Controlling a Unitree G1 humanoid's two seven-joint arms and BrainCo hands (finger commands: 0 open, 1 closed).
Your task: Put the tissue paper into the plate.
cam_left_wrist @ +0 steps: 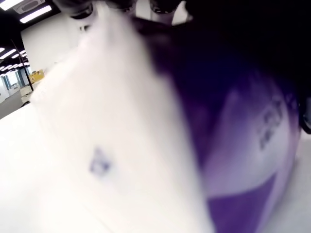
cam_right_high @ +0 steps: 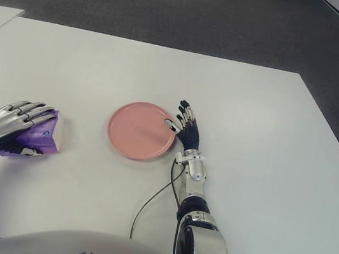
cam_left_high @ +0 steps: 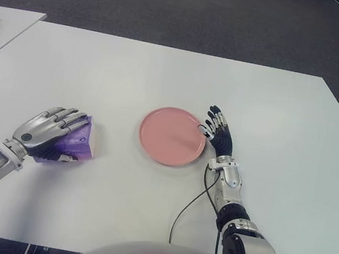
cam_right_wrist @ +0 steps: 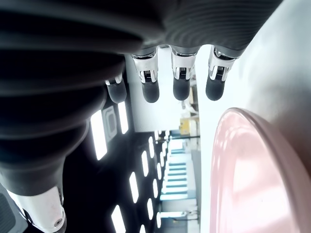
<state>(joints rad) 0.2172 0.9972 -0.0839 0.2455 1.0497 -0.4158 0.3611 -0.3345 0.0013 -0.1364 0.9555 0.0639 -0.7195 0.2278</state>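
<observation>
On the white table (cam_left_high: pixel 165 75), toward its left side, the robot's left hand (cam_left_high: pixel 49 130) lies over a purple tissue packet (cam_left_high: pixel 77 141); its metal fingers (cam_left_high: pixel 68 116) are spread across the top of the packet and the thumb shows at the near edge, but the hand has not closed on the packet yet; whether the packet is clear of the tabletop or still pressed to it, I cannot tell. The left wrist view shows the same packet (cam_left_wrist: pixel 243 136) up close, purple and white, filling nearly everything. Well apart from it, near the middle of the table, sits the pink plate (cam_left_high: pixel 171 137), round and flat, with nothing on it. Just beside the plate's right edge is the right hand (cam_left_high: pixel 217 131); its dark fingers (cam_left_high: pixel 213 116) are stretched out and slack, holding nothing, the thumb tip at the plate's rim; the right wrist view shows those fingertips (cam_right_wrist: pixel 181 87) straight, with the plate's rim (cam_right_wrist: pixel 252 160) alongside.
</observation>
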